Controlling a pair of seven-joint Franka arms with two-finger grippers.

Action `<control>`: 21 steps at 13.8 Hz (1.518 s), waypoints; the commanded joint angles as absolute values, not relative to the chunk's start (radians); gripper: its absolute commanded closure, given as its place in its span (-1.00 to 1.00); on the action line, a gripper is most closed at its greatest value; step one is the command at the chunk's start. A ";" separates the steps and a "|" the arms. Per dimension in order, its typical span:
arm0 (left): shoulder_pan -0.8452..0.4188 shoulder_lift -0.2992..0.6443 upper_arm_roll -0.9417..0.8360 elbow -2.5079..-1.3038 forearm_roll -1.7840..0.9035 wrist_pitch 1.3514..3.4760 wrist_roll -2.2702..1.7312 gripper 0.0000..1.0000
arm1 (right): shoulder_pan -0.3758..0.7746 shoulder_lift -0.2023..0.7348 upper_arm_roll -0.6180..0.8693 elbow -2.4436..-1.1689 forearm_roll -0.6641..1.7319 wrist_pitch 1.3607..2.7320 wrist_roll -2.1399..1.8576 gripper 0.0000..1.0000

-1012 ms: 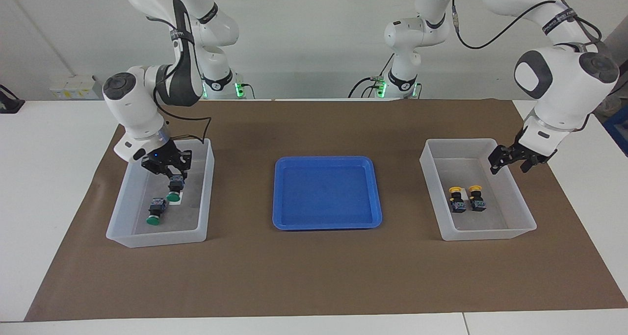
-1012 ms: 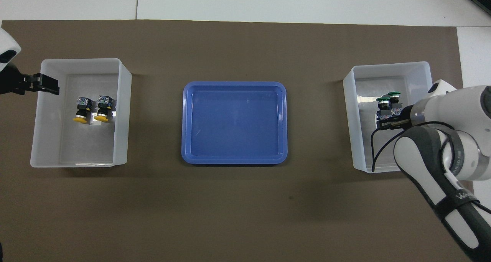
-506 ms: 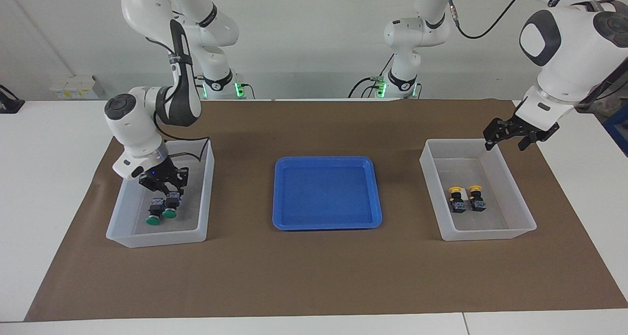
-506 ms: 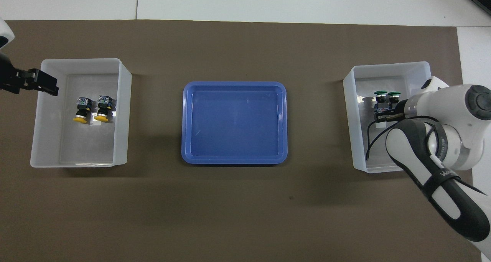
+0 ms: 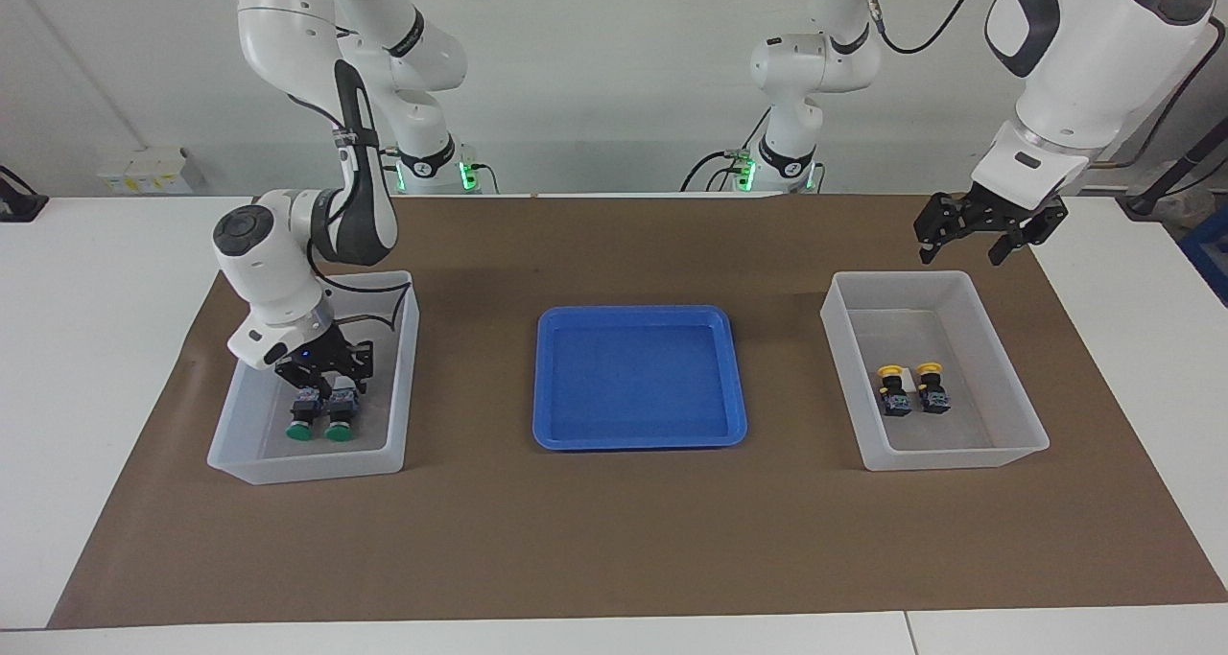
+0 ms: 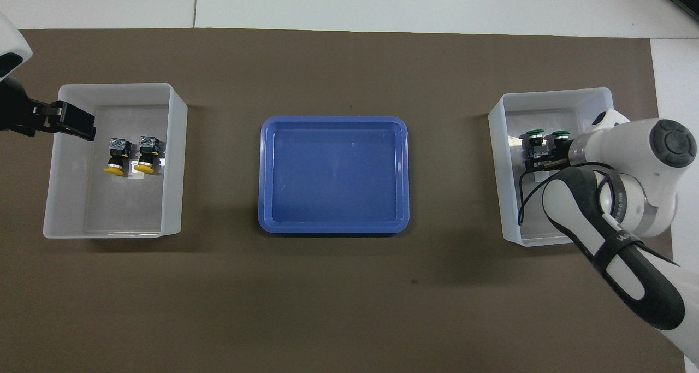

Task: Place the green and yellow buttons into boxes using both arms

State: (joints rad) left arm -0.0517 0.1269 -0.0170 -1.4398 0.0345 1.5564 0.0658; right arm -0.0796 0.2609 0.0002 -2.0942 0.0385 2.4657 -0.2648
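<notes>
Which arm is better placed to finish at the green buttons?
Right. The right gripper is down inside the box, at the two green buttons; the left gripper hangs high over the yellow buttons' box.

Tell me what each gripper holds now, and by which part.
Left gripper: nothing held. Right gripper is at the black body of a green button in the box; whether it grips it cannot be told.

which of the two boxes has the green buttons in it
The box at the right arm's end of the table: two green buttons lie in it, under the right tool. The other box holds two yellow buttons.
</notes>
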 commanded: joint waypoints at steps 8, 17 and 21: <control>-0.058 0.084 -0.012 -1.497 0.049 1.543 0.055 -0.93 | -0.087 0.077 0.008 -1.996 0.048 2.268 -0.091 -1.00; -0.043 0.020 -0.005 -1.600 0.049 1.543 0.066 -1.00 | -0.083 -0.011 0.017 -1.685 0.011 1.743 -0.020 -1.00; -0.041 -0.002 0.002 -1.583 0.051 1.558 0.066 -1.00 | -0.078 -0.066 0.026 -1.675 0.003 1.614 0.006 -1.00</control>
